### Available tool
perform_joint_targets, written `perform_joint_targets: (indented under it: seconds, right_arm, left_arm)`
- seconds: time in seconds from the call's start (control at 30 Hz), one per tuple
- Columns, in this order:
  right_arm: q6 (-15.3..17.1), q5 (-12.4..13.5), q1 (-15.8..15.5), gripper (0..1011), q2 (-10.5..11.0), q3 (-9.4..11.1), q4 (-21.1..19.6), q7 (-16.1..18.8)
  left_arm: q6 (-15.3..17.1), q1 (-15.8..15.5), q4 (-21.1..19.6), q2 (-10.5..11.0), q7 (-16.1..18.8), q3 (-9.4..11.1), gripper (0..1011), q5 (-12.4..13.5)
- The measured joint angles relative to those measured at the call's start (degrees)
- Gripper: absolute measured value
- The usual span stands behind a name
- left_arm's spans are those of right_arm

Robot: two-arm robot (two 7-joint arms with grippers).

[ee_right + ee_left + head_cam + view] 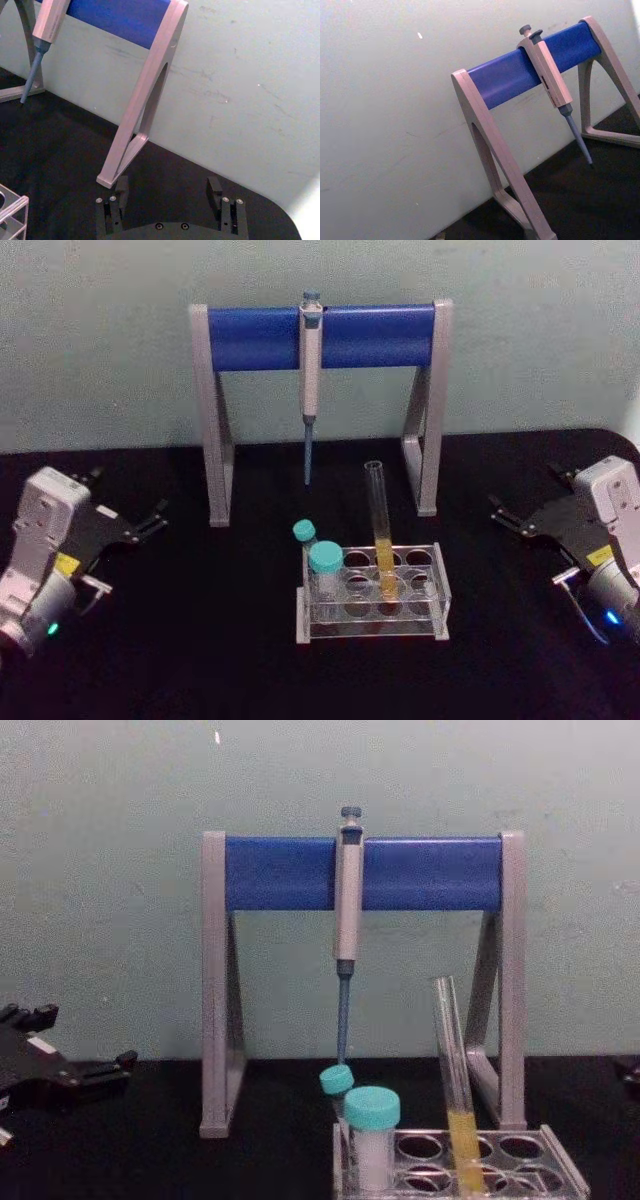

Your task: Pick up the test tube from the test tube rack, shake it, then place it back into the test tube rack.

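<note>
Chest view: the bottom edge cuts off the low clear plastic test tube rack (565, 1172) and, with it, the rounded bottom of the long thin clear glass test tube (451, 1050). Right wrist view: the grey-blue pipette (50, 17) loses its upper body past the edge. Left wrist view: the near foot of the grey-and-blue pipette stand (510, 77) is cut off.

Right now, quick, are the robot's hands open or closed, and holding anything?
Left gripper: open, holding nothing.
Right gripper: open, holding nothing.
</note>
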Motion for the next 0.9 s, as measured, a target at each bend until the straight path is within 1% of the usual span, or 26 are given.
perform_joint_targets:
  seconds: [0.9]
  right_arm:
    - [0.00, 0.00, 0.00, 1000, 0.00, 0.00, 0.00, 0.00]
  left_arm:
    - [0.00, 0.00, 0.00, 0.00, 0.00, 0.00, 1010, 0.00]
